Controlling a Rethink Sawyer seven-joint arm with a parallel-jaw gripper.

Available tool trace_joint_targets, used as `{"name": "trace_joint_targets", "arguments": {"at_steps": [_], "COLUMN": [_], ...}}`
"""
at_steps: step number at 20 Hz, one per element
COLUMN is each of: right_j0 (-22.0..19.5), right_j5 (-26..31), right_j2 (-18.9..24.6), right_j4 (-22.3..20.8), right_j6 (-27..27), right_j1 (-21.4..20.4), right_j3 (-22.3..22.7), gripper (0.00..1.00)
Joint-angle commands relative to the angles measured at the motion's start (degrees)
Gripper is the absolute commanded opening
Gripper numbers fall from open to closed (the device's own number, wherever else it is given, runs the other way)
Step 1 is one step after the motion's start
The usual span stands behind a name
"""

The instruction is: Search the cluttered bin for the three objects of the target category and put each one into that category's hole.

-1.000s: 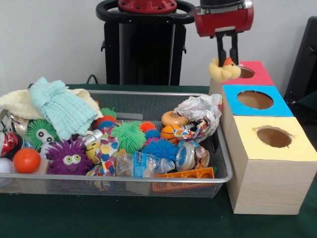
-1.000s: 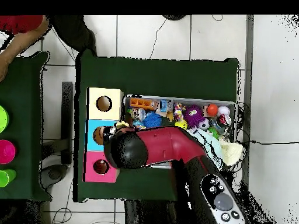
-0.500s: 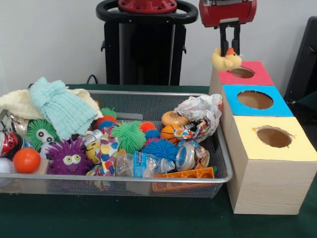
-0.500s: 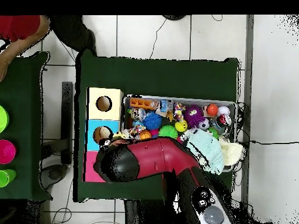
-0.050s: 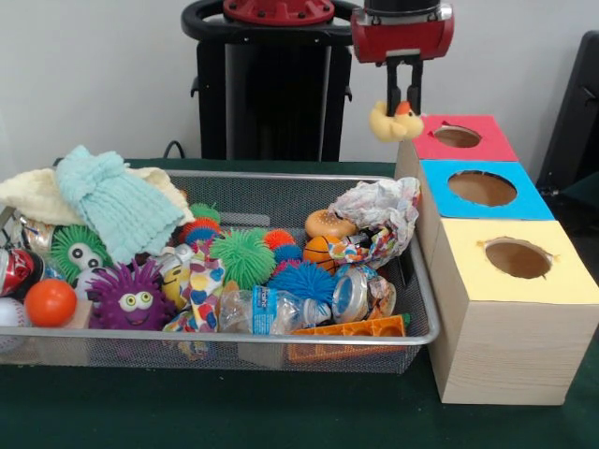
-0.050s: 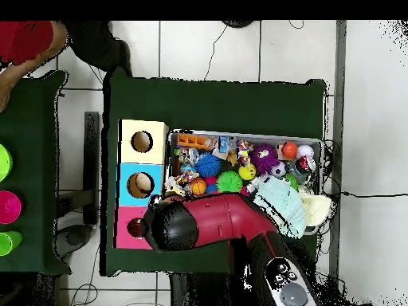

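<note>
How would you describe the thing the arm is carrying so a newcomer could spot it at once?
Start at the row of three wooden boxes beside the mesh bin and find the farthest, the red-topped box. Just beside its hole, in the air, the tool grips a small yellow plush duck. It is the only toy held off the table.

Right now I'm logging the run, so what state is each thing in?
gripper: shut on the yellow duck, raised
yellow duck: held in the air beside the red box, not in a hole
red box: hole open
blue box: hole open
yellow box: hole open
wire bin: full of toys
</note>
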Motion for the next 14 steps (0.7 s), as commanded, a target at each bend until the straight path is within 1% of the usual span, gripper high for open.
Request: {"name": "trace_joint_targets", "arguments": {"at_steps": [1, 4, 8, 9, 13, 14], "right_j0": [1.7, 1.2, 1.7, 1.5, 2.9, 3.2], "right_j5": [-0.5, -2.1, -1.9, -1.8, -0.9, -0.3], "right_j2": [-5.8, -5.1, -5.4, -5.4, -5.4, -5.1], "right_j4": [-4.2, -1.3, -0.6, -0.5, 1.0, 1.8], "right_j6": [6.1, 6.5, 6.4, 6.3, 7.7, 7.9], "right_j1": [4.2, 6.7, 7.4, 6.9, 4.9, 3.8], "right_j3": [-0.7, 0.4, 0.0, 0.4, 1.4, 2.1], "gripper": [0.00, 0.00, 0.00, 0.00, 0.00, 0.00]}}
